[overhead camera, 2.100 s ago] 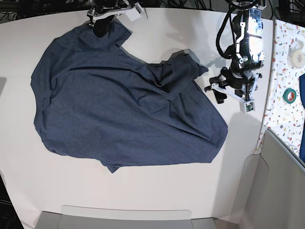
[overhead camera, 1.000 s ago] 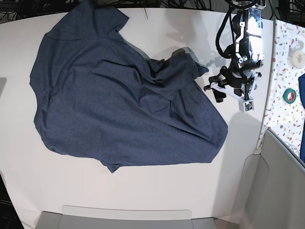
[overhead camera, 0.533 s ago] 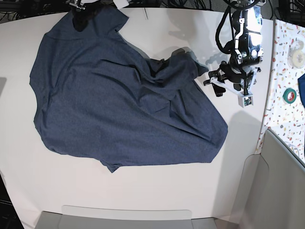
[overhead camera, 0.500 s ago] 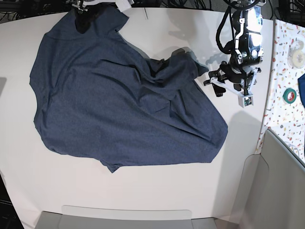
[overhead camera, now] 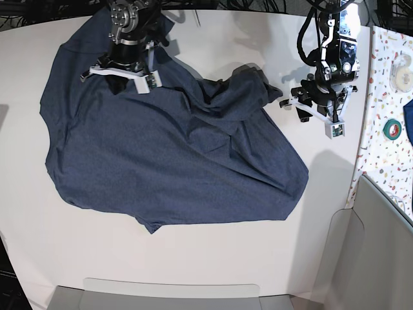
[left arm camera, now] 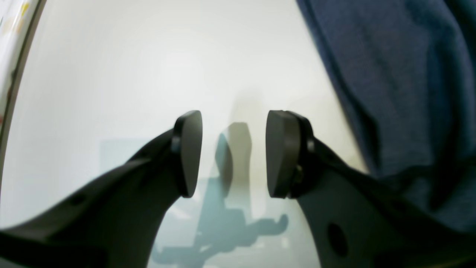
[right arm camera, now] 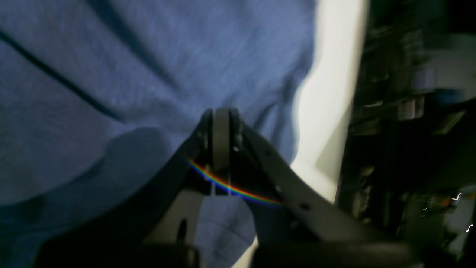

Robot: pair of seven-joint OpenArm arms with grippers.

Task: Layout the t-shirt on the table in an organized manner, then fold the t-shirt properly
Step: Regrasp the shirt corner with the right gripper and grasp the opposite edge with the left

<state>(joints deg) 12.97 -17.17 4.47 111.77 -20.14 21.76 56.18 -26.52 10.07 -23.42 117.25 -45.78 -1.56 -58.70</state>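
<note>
The dark navy t-shirt [overhead camera: 161, 148] lies spread but crumpled on the white table [overhead camera: 213, 258], with a bunched fold near its right middle. My right gripper [overhead camera: 118, 81] hangs over the shirt's upper left part. In the right wrist view its fingers [right arm camera: 221, 126] are pressed together well above the blue cloth [right arm camera: 111, 74], with no fabric seen between them. My left gripper [overhead camera: 293, 108] sits just right of the bunched fold. In the left wrist view it [left arm camera: 230, 152] is open over bare table [left arm camera: 111, 74], with the shirt's edge [left arm camera: 401, 74] to its right.
A speckled side surface at the right carries a green tape roll [overhead camera: 392, 129] and a white roll [overhead camera: 401, 68]. A grey panel [overhead camera: 381, 258] stands at lower right and a grey tray [overhead camera: 171, 294] at the front edge. Dark clutter [right arm camera: 409, 111] lies beyond the table's far edge.
My right arm came down from the far edge over the shirt's upper left and its jaws closed. My left gripper shifted slightly up and its jaws narrowed. The shirt's upper left part has moved further left and up.
</note>
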